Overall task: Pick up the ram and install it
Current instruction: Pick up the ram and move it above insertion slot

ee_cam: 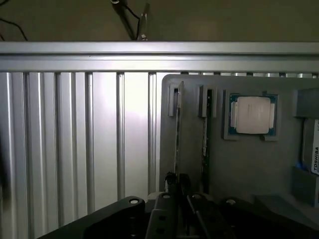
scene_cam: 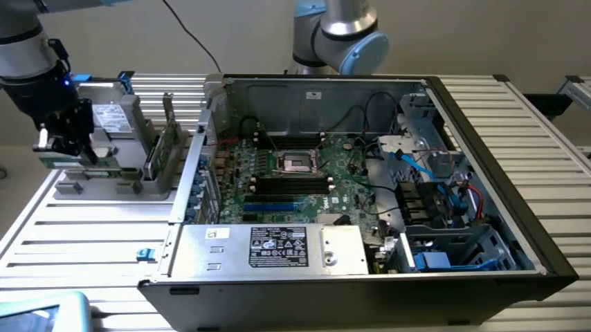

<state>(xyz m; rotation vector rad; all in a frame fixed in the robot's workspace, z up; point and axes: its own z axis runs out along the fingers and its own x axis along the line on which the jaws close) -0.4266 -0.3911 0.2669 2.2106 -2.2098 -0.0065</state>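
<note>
You have the gripper (ee_cam: pixel 177 178) pinched narrow on the ram (ee_cam: pixel 177 134), held on edge just above the gray holder (ee_cam: pixel 239 169).

Arm (scene_cam: pixel 26 59) vertical, hand (scene_cam: pixel 66 155) downward, fingers (ee_cam: pixel 184 180) nearly together.

Ribbed aluminium bench (scene_cam: pixel 83 235) stretches wide under even light, pale plain wall (scene_cam: pixel 240 28) behind, black cable (scene_cam: pixel 189 36) hanging down it

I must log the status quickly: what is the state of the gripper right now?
Gripper: fingers closed on the ram, which is held on edge just above the grey holder.
</note>
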